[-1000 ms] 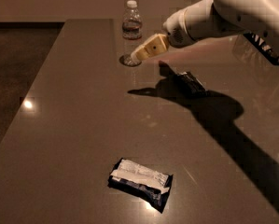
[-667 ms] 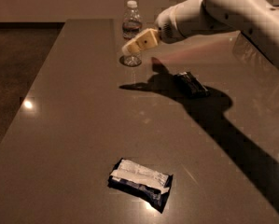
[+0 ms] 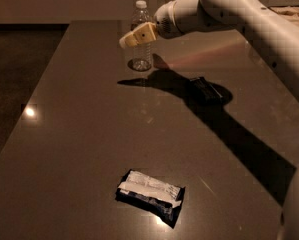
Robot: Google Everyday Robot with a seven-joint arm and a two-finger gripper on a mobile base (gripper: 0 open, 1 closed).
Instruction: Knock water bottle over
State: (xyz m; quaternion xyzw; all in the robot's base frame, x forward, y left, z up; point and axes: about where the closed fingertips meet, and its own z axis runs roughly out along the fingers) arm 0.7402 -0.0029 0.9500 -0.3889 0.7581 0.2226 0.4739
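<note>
The gripper [image 3: 136, 35] hangs level with the upper part of the upright bottle [image 3: 141, 55], toward the far end of the table [image 3: 74, 134]. It is wide open, not clenched. A soft nudge may merely slide the bottle, and a hard swipe could send it off the table.

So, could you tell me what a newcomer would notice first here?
The white robot arm reaches in from the right, its tan tool hanging in front of the clear ribbed plastic bottle with a white cap, upright toward the far end of the dark brown table. Near the front edge lies a flat dark snack packet with a white panel.
</note>
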